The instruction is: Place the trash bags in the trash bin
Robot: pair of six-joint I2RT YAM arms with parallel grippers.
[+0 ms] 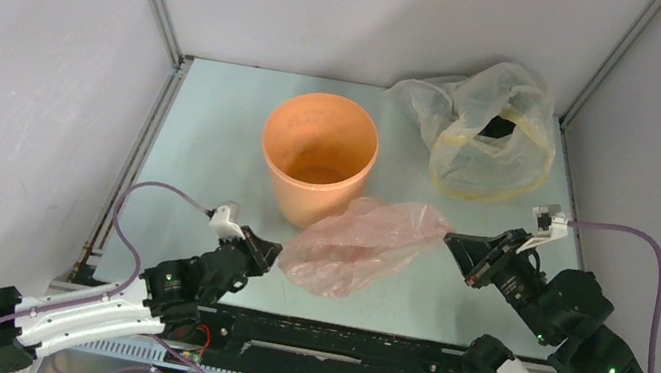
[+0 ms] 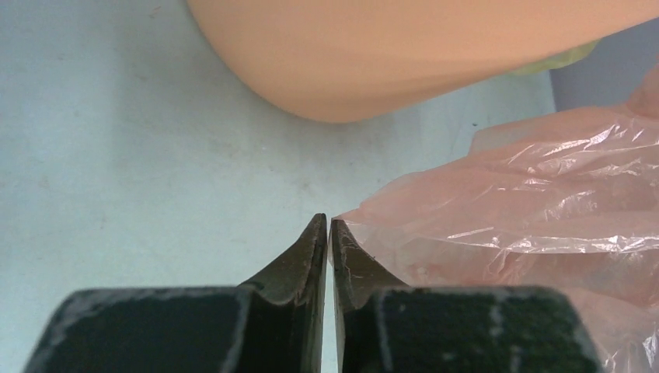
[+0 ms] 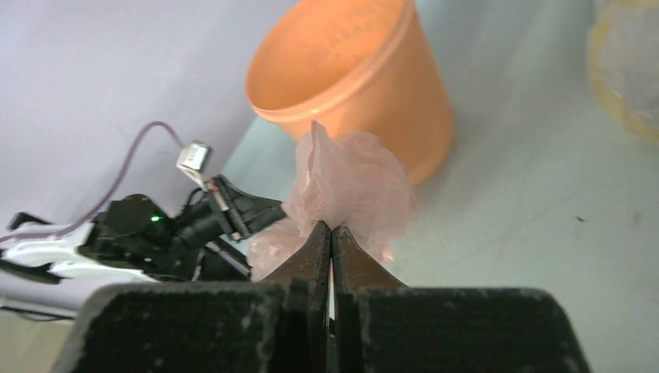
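The pale pink trash bag [image 1: 363,243] hangs between my two grippers above the table, just in front of the orange trash bin [image 1: 317,159]. My right gripper [image 1: 449,239] is shut on the bag's right end and holds it high above the table; the right wrist view shows the bag [image 3: 350,183] bunched at the shut tips [image 3: 331,228], with the bin [image 3: 350,70] beyond. My left gripper [image 1: 272,256] is shut at the bag's left edge. In the left wrist view the bag's edge is pinched between the tips [image 2: 328,220]. The bin [image 2: 404,54] stands upright and open.
A larger clear yellowish bag [image 1: 483,131] with dark contents sits at the back right corner, right of the bin. Grey walls enclose the table on three sides. The left arm [image 3: 155,233] shows in the right wrist view behind the pink bag.
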